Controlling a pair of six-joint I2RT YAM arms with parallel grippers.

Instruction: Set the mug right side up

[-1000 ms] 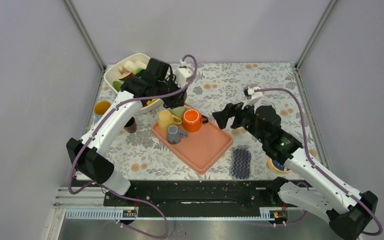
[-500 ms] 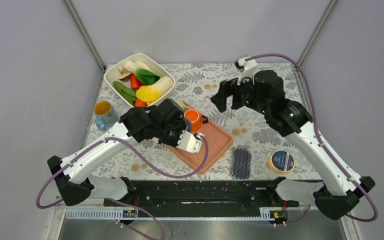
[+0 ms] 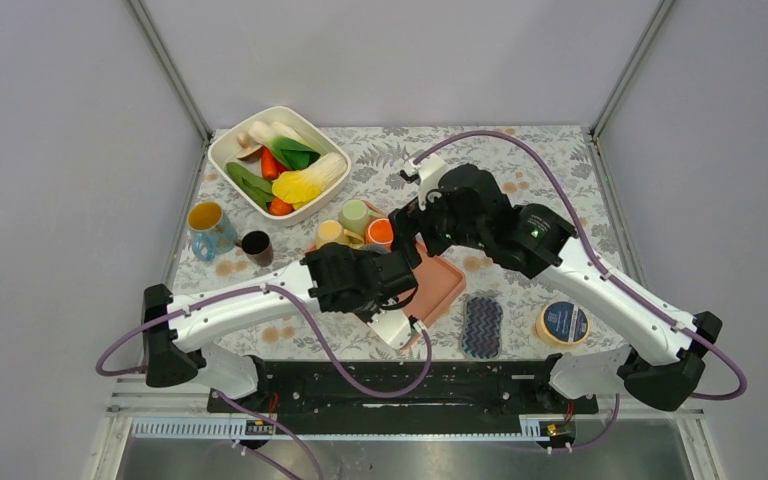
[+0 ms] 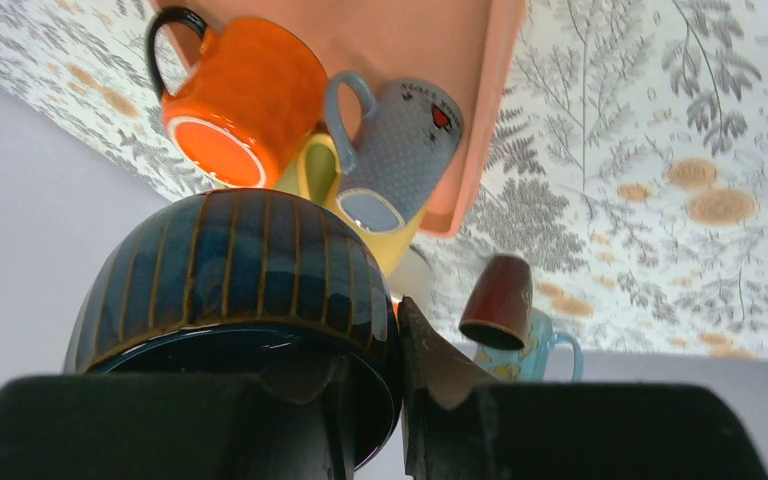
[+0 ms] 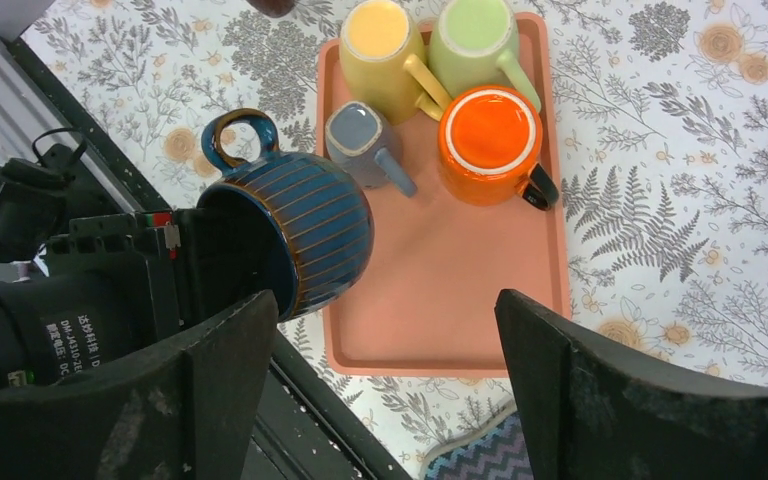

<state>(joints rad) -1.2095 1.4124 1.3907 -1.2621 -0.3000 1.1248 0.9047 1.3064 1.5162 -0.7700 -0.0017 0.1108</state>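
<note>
From above, the left gripper [image 3: 365, 283] hung over the pink tray [image 3: 444, 286], with the right gripper [image 3: 410, 225] close beside it. In the left wrist view, its fingers were clenched on the rim of the blue mug [image 4: 235, 265], which was glossy, rounded and ribbed with thin brown stripes. In the right wrist view, the mug was held on its side over the tray's edge, and the right jaws stood spread and empty.

White print, Chinese characters with small Latin letters, marks the left arm's black motor housing [image 5: 68, 338] but is too fine to read, as is the grey mug's [image 4: 405, 150] lettering.
</note>
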